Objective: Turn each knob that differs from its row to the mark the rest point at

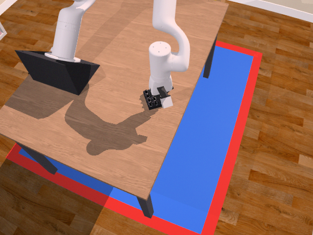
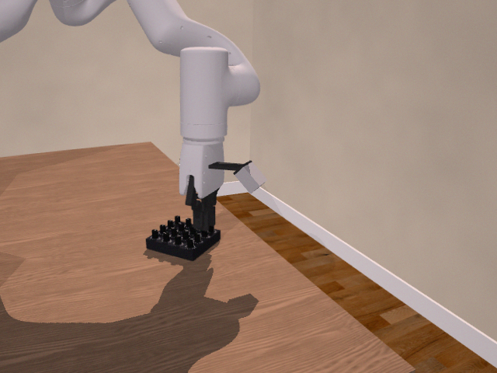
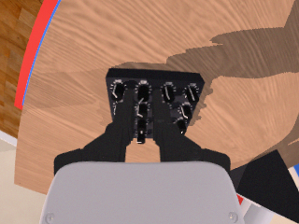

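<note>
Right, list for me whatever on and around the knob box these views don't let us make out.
- Printed names on the knob box: too small in all views.
- Several knobs: behind the gripper fingers, in the wrist view.
- The socket: not discernible in any view.
- The box's feet: too small or out of sight, exterior view.
- The arm's upper part: cut off by the top edge, exterior view.
</note>
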